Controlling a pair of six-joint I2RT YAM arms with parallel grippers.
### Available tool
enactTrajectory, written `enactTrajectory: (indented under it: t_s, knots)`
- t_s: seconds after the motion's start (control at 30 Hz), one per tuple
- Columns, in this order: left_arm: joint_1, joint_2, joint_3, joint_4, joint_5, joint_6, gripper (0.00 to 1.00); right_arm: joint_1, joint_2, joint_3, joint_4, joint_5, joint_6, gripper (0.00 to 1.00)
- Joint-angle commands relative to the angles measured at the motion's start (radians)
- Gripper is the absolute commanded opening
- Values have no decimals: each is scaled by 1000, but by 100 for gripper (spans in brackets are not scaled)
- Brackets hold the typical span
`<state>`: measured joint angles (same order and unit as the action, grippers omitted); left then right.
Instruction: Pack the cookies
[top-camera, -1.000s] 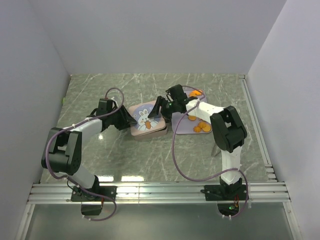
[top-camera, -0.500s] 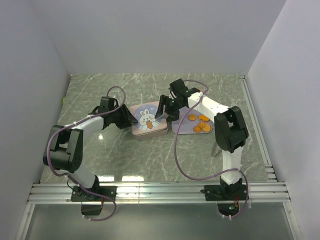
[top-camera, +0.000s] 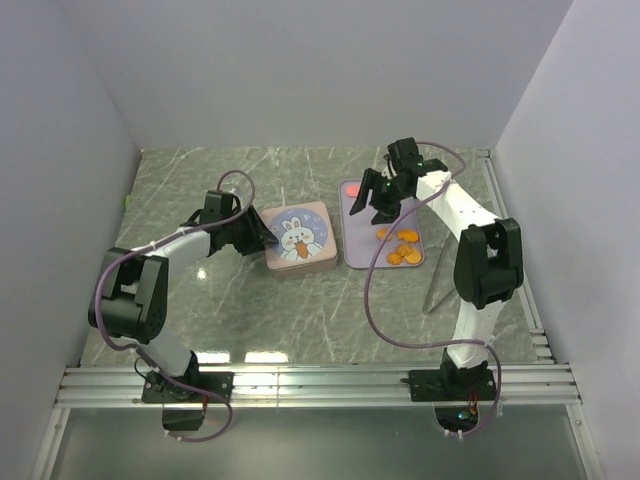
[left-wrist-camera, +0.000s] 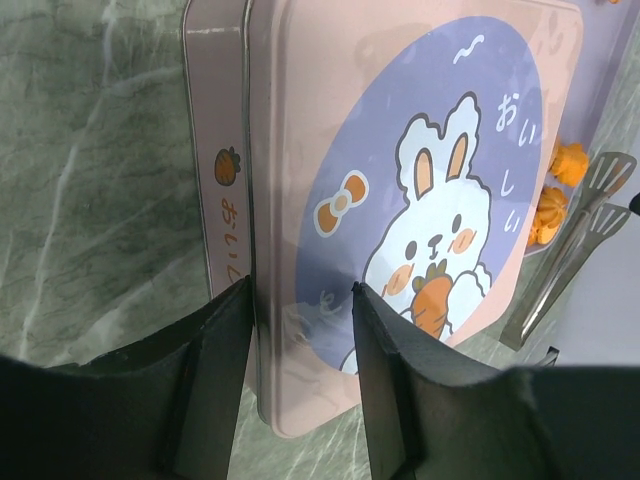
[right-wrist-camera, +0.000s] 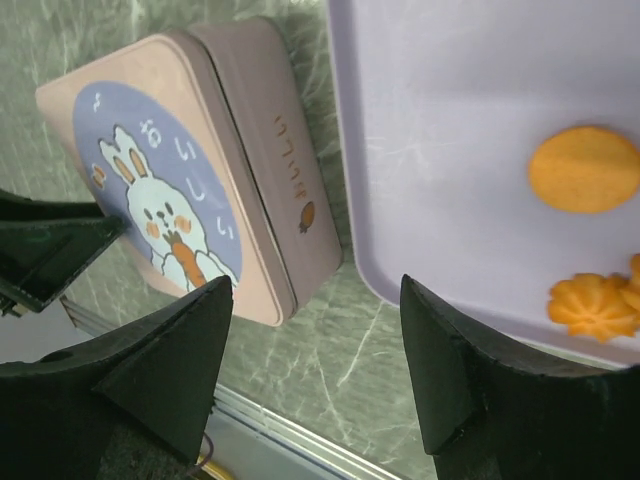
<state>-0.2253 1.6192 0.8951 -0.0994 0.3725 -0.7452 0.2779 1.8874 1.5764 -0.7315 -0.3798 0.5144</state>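
Several orange cookies (top-camera: 400, 250) lie on the lavender tray (top-camera: 365, 240), with one pink piece (top-camera: 352, 188) at its far left corner. The right wrist view shows a round cookie (right-wrist-camera: 583, 168) and a flower-shaped one (right-wrist-camera: 595, 305). The tin (top-camera: 300, 262) stands left of the tray with its pink rabbit lid (top-camera: 300, 235) lying flat on it. My left gripper (top-camera: 262, 237) straddles the lid's left edge (left-wrist-camera: 250, 300), one finger (left-wrist-camera: 215, 380) outside the rim and the other (left-wrist-camera: 395, 380) on top. My right gripper (top-camera: 385, 197) hovers open and empty over the tray's far part, also seen in its wrist view (right-wrist-camera: 315, 285).
Metal tongs (left-wrist-camera: 570, 250) lie on the table to the right of the tray, also visible from above (top-camera: 432, 288). White walls close in the marble table on three sides. An aluminium rail (top-camera: 320, 385) runs along the near edge.
My right gripper has let go of the lid's right edge and moved right and back over the tray. The lid has settled flat on the tin. The left arm has hardly moved.
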Motion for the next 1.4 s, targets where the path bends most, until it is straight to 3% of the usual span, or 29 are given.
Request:
enactTrajectory:
  t_s: [0.0, 0.07, 0.13, 0.3, 0.73, 0.97, 1.37]
  knots:
    - [-22, 11, 62, 0, -3, 0, 49, -12, -37, 22, -11, -8, -16, 71]
    - [-26, 18, 71, -8, -6, 4, 49, -13, -21, 8, 24, -45, -1, 64]
    - [-32, 22, 85, -19, -9, 4, 49, -5, -7, -4, 65, -112, 25, 49]
    - [-39, 28, 103, -33, -18, 4, 49, 14, 61, -13, 141, -175, 87, 36]
    - [-55, 59, 162, -79, -40, 10, 49, 38, 230, -10, 213, -211, 197, 25]
    - [-63, 84, 200, -114, -43, 12, 49, 61, 239, -65, 285, -272, 254, 25]
    - [-63, 107, 287, -224, -86, 14, 52, 164, 280, 23, 239, -301, 240, 23]
